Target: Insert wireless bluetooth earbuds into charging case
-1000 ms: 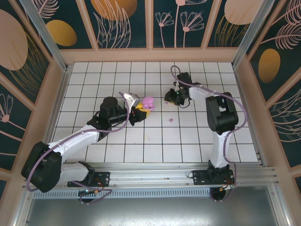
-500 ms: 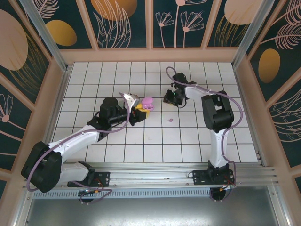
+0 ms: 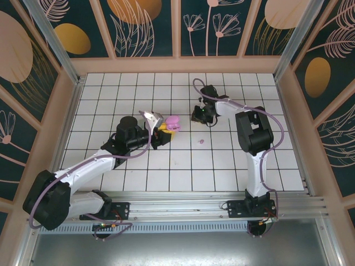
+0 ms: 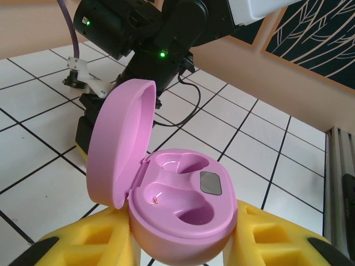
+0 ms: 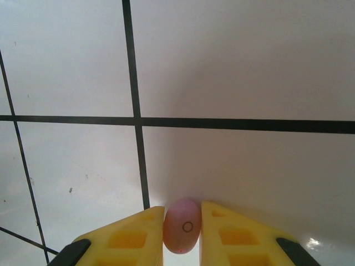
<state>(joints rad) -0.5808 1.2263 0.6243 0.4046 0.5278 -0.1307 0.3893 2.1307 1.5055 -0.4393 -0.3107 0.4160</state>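
Left gripper [image 4: 183, 244] is clamped on the glossy pink oval plastic charging case [image 4: 186, 208]; its yellow ribbed fingers [image 4: 94, 235] press the lower shell from either side. The lid is hinged open and stands upright on the left. Both moulded wells are bare, with a small grey square pad between them and a tiny glint in the nearer well. The black wrist housing of the right arm [image 4: 138, 27], with two green lights lit, sits just beyond the lid. In the top view this case is held left of centre over the white tiled table [image 3: 183, 166]. Right gripper [image 5: 182, 235] is low over a tile, its jaws drawn together on a small rounded purple-pink plastic earbud [image 5: 182, 224]. Each yellow fingertip [image 5: 130, 233] touches one flank of the bud, which has a small ring mark facing the camera. I cannot tell whether the bud is lifted or resting on the tile. A second purple-pink earbud [image 3: 201, 141] lies loose on the tiles, nearer the arm bases than the right gripper and well apart from the case.
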